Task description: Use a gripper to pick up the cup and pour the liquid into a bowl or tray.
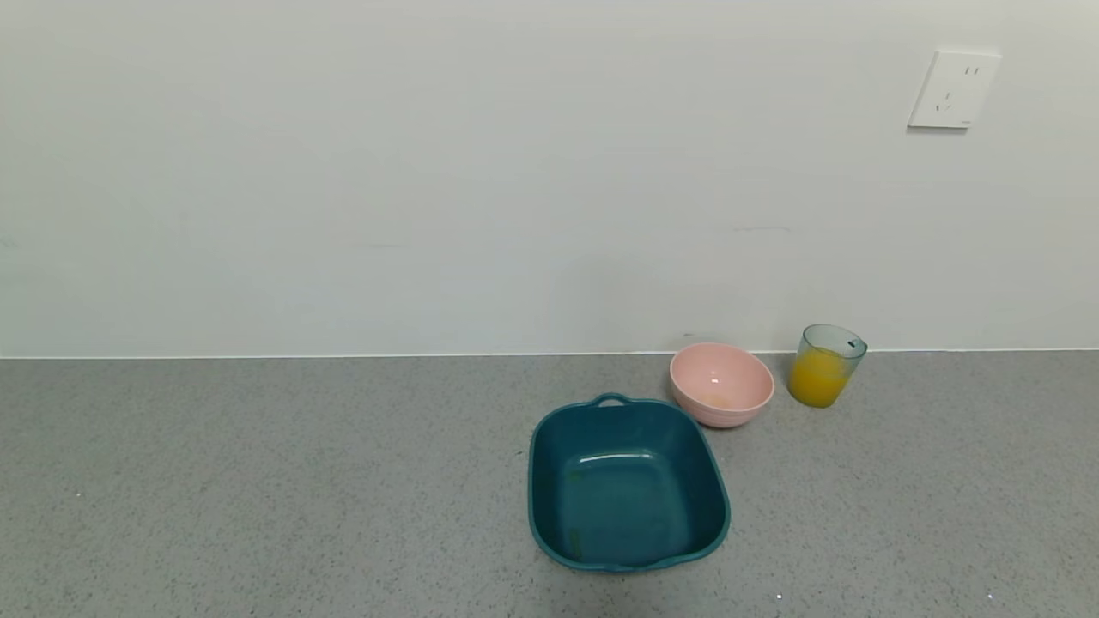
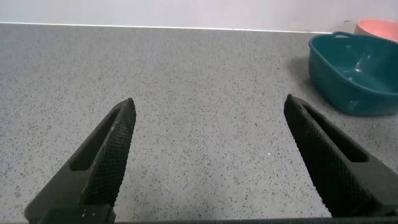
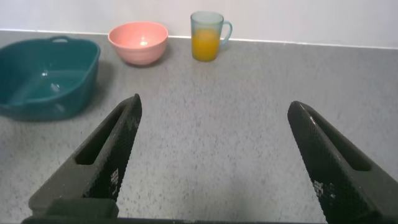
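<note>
End effectors point(image 3: 211, 106) spread, cup point(image 3: 208, 36) untouched

You've got the pink bowl point(image 1: 721, 384) near the wall point(image 1: 429, 172) on the grey counter point(image 1: 258, 481). Just to its right stands the cup point(image 1: 827, 365), upright, about half full of orange liquid point(image 1: 817, 378). Just in front of the bowl sits the teal tub point(image 1: 628, 485).

A dark teal square tub point(image 1: 628, 483) sits on the speckled grey counter point(image 1: 258, 481); white wall socket point(image 1: 954, 89) above
</note>
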Robot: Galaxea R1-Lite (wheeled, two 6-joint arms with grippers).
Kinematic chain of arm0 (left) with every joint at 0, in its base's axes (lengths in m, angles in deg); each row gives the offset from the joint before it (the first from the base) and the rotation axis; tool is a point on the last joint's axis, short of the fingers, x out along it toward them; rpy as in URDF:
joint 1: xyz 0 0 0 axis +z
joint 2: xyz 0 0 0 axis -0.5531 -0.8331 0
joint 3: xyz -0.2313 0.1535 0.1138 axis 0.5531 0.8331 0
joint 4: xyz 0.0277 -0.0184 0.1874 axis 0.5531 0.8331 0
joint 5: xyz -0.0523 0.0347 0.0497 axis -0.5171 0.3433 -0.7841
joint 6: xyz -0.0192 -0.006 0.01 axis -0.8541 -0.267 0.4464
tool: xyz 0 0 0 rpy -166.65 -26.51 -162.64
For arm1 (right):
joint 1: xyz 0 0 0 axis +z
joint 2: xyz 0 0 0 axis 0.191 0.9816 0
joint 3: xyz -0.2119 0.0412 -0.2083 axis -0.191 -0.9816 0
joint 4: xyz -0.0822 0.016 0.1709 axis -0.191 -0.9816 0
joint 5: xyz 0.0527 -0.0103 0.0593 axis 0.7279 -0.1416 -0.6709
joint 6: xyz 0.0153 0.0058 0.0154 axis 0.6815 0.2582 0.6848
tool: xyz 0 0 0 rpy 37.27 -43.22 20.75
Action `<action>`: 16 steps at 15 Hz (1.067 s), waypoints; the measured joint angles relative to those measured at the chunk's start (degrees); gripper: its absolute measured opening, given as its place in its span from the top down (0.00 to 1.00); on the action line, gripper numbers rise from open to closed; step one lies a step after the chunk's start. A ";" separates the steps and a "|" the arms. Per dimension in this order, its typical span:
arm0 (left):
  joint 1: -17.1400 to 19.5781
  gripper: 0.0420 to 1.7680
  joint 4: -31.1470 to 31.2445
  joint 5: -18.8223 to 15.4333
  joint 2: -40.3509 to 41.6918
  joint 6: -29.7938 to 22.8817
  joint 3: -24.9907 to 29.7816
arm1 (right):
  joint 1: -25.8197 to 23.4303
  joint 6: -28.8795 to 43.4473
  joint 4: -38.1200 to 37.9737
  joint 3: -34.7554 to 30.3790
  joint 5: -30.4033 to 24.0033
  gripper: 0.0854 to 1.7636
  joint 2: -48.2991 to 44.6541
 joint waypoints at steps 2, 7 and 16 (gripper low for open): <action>0.00 0.03 0.00 -0.02 0.00 -0.02 0.00 | -0.06 -0.05 0.05 5.74 0.01 0.03 6.91; 0.00 0.03 0.00 0.00 0.00 -0.02 0.00 | -0.34 -0.13 0.57 21.53 0.10 0.03 28.04; 0.00 0.03 -0.02 0.00 0.00 -0.04 0.00 | 1.12 -0.09 16.49 34.38 2.05 0.03 67.04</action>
